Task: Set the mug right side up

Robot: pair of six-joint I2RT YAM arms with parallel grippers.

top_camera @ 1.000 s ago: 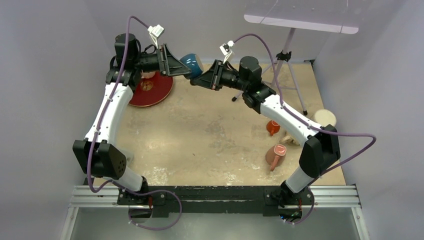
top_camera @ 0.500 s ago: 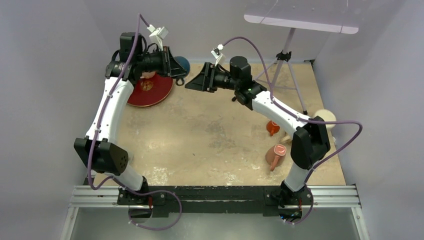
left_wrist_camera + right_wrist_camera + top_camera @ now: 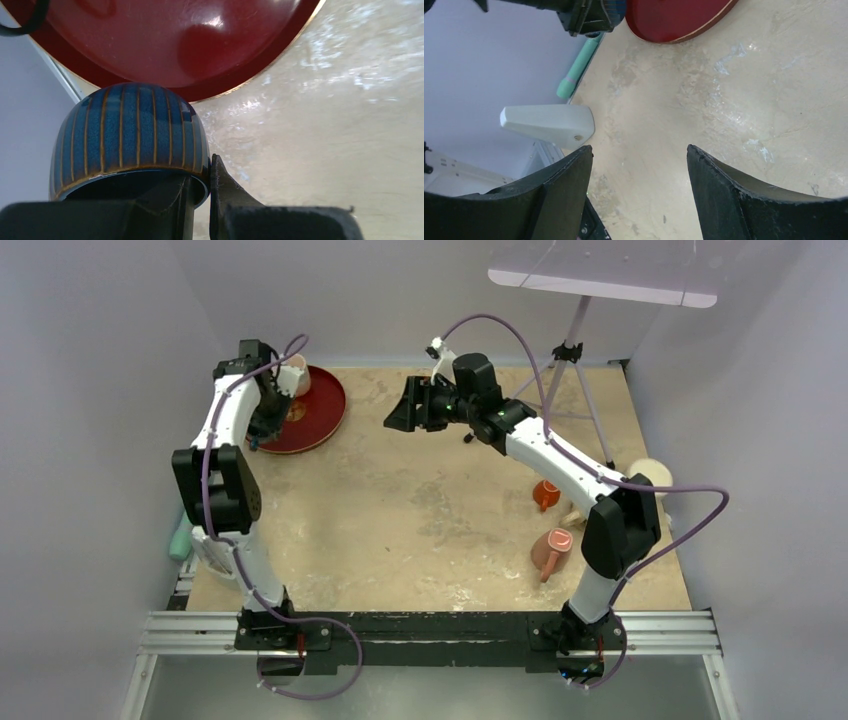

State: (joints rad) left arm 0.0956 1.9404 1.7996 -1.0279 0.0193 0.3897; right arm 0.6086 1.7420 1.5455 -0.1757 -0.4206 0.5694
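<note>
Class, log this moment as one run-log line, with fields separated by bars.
left gripper: shut on blue striped mug rim | mug: near red plate edge | right gripper: open, empty

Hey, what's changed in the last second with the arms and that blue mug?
The right gripper came off the blue mug and drew back, open. The left gripper, clamped on the mug's rim, carried it left to the red plate. The pink mug and orange cup have not moved.
</note>
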